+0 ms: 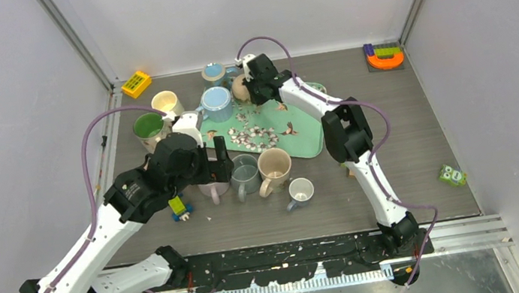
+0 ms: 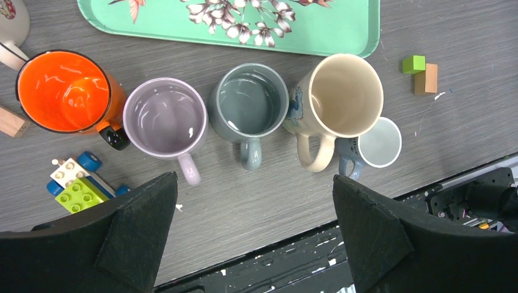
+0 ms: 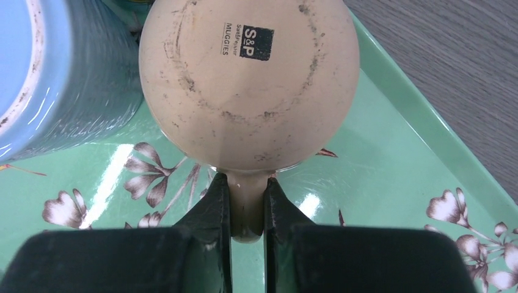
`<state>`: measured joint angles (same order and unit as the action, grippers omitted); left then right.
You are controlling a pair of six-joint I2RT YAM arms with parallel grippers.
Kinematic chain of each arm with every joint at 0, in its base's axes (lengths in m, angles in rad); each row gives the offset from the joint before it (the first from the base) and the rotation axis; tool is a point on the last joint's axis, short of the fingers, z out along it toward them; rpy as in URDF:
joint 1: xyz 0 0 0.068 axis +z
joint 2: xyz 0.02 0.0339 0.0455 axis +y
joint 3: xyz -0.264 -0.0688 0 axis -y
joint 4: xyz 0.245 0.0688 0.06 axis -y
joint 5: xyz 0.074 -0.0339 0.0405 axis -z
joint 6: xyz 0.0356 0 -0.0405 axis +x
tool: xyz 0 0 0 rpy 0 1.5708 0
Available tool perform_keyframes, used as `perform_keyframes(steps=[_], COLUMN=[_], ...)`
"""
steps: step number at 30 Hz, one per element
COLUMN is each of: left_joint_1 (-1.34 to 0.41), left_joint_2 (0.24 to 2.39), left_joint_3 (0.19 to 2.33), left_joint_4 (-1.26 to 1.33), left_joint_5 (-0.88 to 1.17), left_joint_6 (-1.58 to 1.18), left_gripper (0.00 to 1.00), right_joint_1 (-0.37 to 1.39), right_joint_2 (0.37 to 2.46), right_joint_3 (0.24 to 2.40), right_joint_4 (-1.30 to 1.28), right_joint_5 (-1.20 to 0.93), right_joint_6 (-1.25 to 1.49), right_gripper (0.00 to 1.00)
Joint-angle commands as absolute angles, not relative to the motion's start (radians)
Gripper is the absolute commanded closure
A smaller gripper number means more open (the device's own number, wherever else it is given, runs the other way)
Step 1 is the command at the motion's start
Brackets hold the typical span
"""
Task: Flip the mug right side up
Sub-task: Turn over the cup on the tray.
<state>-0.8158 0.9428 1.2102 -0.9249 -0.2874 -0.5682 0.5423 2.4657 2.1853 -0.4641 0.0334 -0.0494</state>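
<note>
Though inverted, scuffed beige mug (image 3: 247,85).

Upside-down mug (image 3: 247,79) sits base up on the tray (image 3: 397,159), another mug (image 3: 55,79) just beside it on its left. In front of the tray, a row of mugs (image 2: 250,101) stands side by side on the table (image 2: 244,201). Toy blocks (image 2: 76,183) lie before the row's left end, two small blocks (image 2: 421,70) to its right.

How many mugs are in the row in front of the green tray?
5, left to right in the left wrist view: orange mug, lilac mug, grey mug, cream mug, small blue mug. Others may be hidden.
</note>
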Motion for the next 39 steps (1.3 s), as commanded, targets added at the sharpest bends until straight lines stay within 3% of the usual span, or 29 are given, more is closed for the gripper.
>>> perform_keyframes(steps=[1,15,18,23,32,35,39], left_joint_1=[-0.810,-0.796,-0.795,-0.793,-0.793,-0.793,-0.793], left_joint_2=[0.929,0.988,0.995,1.001,0.980,0.974,0.976], left_joint_3=[1.227,1.192,1.170,1.146,1.119,1.113,1.109], left_joint_4=[-0.891,-0.794,-0.758,-0.730,-0.738,-0.741,-0.740], left_joint_5=[-0.278,-0.145,-0.130,-0.129,-0.138,-0.141,-0.141], left_joint_6=[-0.565,-0.539,-0.554,-0.582,-0.610,-0.618,-0.625], left_gripper=[0.00,0.00,0.00,0.00,0.00,0.00,0.00], right_joint_1=[0.549,0.548,0.545,0.530,0.517,0.517,0.511], right_joint_2=[2.419,2.037,1.977,1.967,2.044,2.057,2.075], right_joint_3=[2.201,1.676,1.600,1.590,1.680,1.699,1.726], right_joint_4=[-0.425,-0.395,-0.409,-0.454,-0.532,-0.539,-0.554], right_joint_5=[0.097,0.291,0.298,0.261,0.215,0.215,0.215], right_joint_6=[-0.036,0.159,0.178,0.179,0.180,0.180,0.181], right_gripper=[0.98,0.99,0.91,0.80,0.71,0.61,0.54])
